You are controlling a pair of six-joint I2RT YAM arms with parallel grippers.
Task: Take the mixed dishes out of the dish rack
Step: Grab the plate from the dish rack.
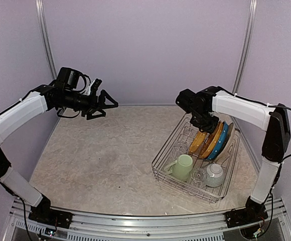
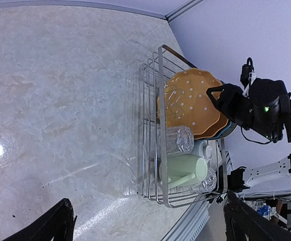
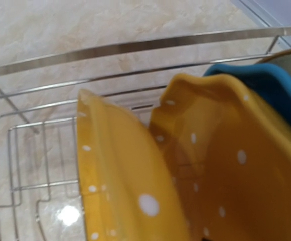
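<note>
The dish rack is a silver wire basket at the right of the table. Two yellow dotted plates and a blue plate stand upright in its far end. A pale green mug, a clear glass and a small white bowl lie at its near end. My right gripper is down at the top rims of the yellow plates, which fill the right wrist view and hide its fingers. My left gripper hangs open in the air far to the left, holding nothing.
The rack's top wire runs across the right wrist view, with the blue plate behind the yellow ones. In the left wrist view the rack, mug and right gripper lie ahead over marbled tabletop.
</note>
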